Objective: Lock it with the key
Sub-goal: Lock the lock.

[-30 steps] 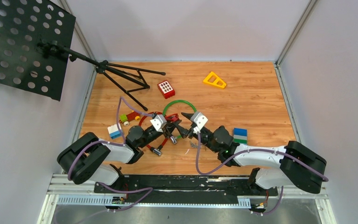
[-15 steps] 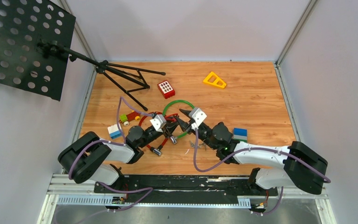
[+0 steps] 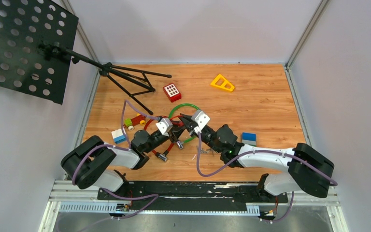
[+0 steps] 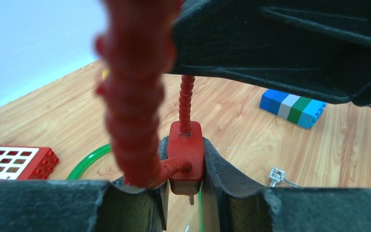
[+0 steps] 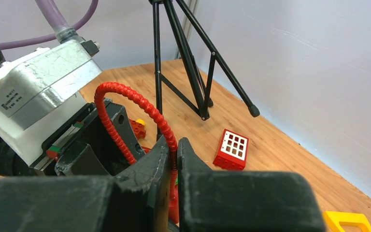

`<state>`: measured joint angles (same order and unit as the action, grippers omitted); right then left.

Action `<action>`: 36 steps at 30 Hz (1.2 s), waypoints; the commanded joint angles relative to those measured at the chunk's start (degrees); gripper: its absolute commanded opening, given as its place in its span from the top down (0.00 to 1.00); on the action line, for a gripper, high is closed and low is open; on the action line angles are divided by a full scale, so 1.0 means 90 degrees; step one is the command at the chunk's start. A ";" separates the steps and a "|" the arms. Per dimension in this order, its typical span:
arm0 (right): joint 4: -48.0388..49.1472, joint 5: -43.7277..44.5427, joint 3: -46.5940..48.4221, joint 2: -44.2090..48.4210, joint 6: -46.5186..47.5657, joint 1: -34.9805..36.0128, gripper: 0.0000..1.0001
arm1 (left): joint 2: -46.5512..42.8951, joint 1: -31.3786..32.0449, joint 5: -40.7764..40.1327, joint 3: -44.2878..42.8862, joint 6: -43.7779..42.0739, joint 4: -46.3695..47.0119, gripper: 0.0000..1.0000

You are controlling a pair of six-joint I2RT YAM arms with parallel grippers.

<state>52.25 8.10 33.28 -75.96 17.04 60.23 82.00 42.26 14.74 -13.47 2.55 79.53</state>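
The left gripper point(image 3: 175, 128) is squeezed shut on the red lock point(image 4: 186, 154). The right gripper point(image 3: 185, 119) has moved in closer to the lock, its fingers pinched nearly together. I cannot tell if it holds the key. Turning the key probably comes next.

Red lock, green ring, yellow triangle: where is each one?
red lock point(image 4: 186, 154): left wrist view, front face of its body.
green ring point(image 3: 183, 104): top external view, far arc.
yellow triangle point(image 3: 217, 81): top external view, left edge.
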 commanded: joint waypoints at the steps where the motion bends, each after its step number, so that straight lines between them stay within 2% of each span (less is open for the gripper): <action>1: 0.0049 -0.0135 -0.0206 -0.0401 -0.0045 0.0027 1.00 | -0.0128 0.0016 -0.0012 -0.0159 -0.0004 0.0523 1.00; 7: 0.0083 0.0045 -0.0427 -0.0552 -0.0257 0.0058 1.00 | -0.0333 -0.0027 -0.0169 -0.0105 -0.0049 0.0429 1.00; 11: 0.0680 0.0059 -0.0609 -0.0721 -0.0484 0.0066 1.00 | -0.0426 -0.0037 -0.0235 -0.0051 -0.0047 0.0456 1.00; 12: 0.0708 0.0061 -0.0577 -0.0703 -0.0566 0.0061 0.93 | -0.0443 -0.0037 -0.0247 -0.0051 -0.0048 0.0444 1.00; 13: 0.0653 0.0025 -0.0540 -0.0641 -0.0652 0.0060 0.81 | -0.0453 -0.0037 -0.0251 -0.0046 -0.0057 0.0446 1.00; 14: 0.0526 -0.0042 -0.0462 -0.0554 -0.0688 0.0065 0.73 | -0.0441 -0.0037 -0.0259 -0.0037 -0.0058 0.0444 1.00; 18: -0.0316 -0.0232 -0.0099 0.0085 -0.0631 0.0081 0.62 | -0.0348 -0.0037 -0.0190 -0.0065 -0.0027 0.0486 1.00; 26: -0.1516 0.0029 -0.0376 0.1634 -0.0907 0.0105 0.58 | -0.0249 -0.0037 -0.0333 -0.0137 0.0055 0.0349 1.00; 30: -0.2494 0.1072 -0.0581 0.2321 -0.1782 0.0105 0.58 | -0.0290 -0.0047 -0.1018 -0.0319 0.0702 0.0015 1.00; 33: -0.3668 0.1723 -0.0513 0.2946 -0.3056 0.0087 0.53 | -0.0562 -0.0047 -0.1025 -0.0376 0.1045 -0.0069 1.00; 36: -0.5583 0.2216 -0.0115 0.3431 -0.3933 0.0082 0.37 | -0.1027 -0.0047 -0.1023 -0.0578 0.1526 -0.0534 1.00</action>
<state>23.77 18.83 28.77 -49.71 -3.79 60.95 78.54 41.93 7.51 -14.98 9.56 75.79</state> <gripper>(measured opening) 0.549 0.316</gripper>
